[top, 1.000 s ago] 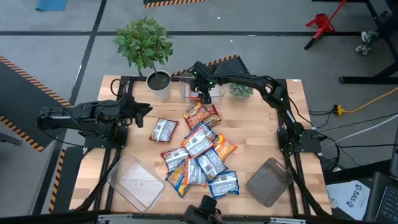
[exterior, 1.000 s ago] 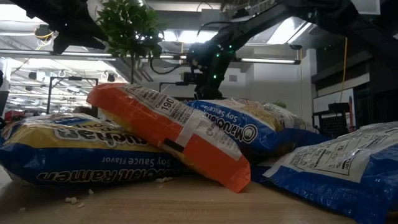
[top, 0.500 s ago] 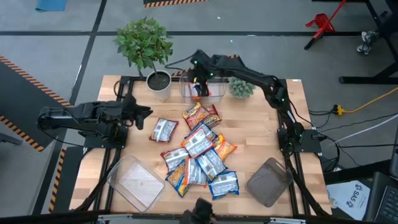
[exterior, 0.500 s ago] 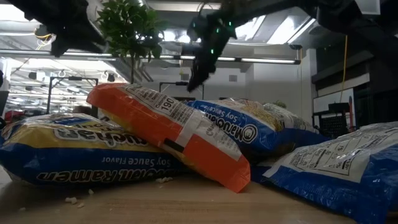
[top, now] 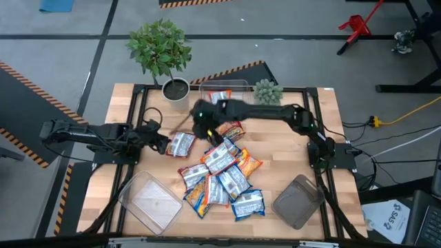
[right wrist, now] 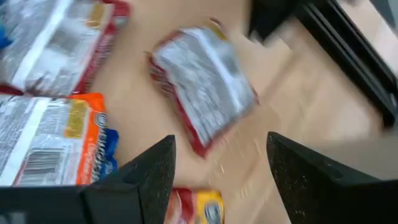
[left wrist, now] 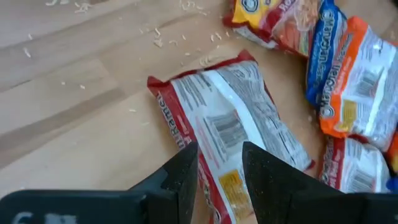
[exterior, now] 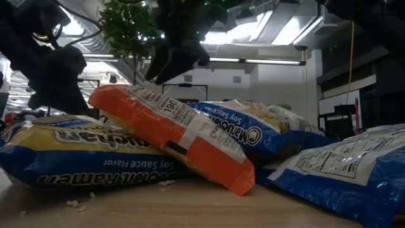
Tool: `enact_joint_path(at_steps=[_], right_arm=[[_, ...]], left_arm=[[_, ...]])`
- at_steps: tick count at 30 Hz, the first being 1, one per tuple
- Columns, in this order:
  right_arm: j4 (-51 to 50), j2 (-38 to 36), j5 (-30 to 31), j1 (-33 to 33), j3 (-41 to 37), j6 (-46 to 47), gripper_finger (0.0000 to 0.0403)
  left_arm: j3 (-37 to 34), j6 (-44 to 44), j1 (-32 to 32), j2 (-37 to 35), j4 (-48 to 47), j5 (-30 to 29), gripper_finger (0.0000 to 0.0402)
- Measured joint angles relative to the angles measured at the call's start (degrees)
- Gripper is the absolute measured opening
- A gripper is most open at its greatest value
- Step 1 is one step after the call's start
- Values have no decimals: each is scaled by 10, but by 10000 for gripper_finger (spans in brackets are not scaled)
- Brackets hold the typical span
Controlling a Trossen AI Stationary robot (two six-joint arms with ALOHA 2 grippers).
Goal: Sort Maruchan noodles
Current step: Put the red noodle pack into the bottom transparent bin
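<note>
Packets of Maruchan noodles (top: 222, 170) lie heaped at the middle of the wooden table (top: 289, 165), and we have both arms reaching toward one red packet (top: 181, 144) lying apart from the heap, on its left-arm side. Our left gripper (left wrist: 219, 169) hangs low just over this packet, its two dark fingers slightly parted with nothing clamped between them; in the left wrist view the packet's printed back runs under and ahead of the fingertips. Our right gripper (top: 204, 125) hangs a little way off from the same packet, on its far side from the left jaws, fingers spread wide and empty, and its wrist view shows the packet between and beyond the tips. We judge the step in hand to be picking up this lone packet. To do it well, we would let only one arm take it, open the left jaws wider to straddle the packet's narrow side, and press down gently so the crinkly film bunches into the pinch instead of sliding away. Bare wood surrounds the packet except toward the heap, so there is room to descend. Two clear tubs stand near the front edge: one (top: 153, 200) on the left jaws' side and one (top: 298, 201) well apart on the right. Another tub (top: 224, 93) at the back edge, behind the right jaws, already holds a packet, with potted plants (top: 162, 52) beside it.
</note>
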Motion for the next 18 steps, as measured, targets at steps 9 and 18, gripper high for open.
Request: enact_joint_path(at_steps=[9, 18], right_arm=[[157, 0, 1, 40, -120, -122, 237], [320, 0, 51, 52, -206, -197, 237]], left_arm=[[-81, -6, 0, 12, 130, 57, 119], [-81, -77, 20, 42, 131, 82, 119]])
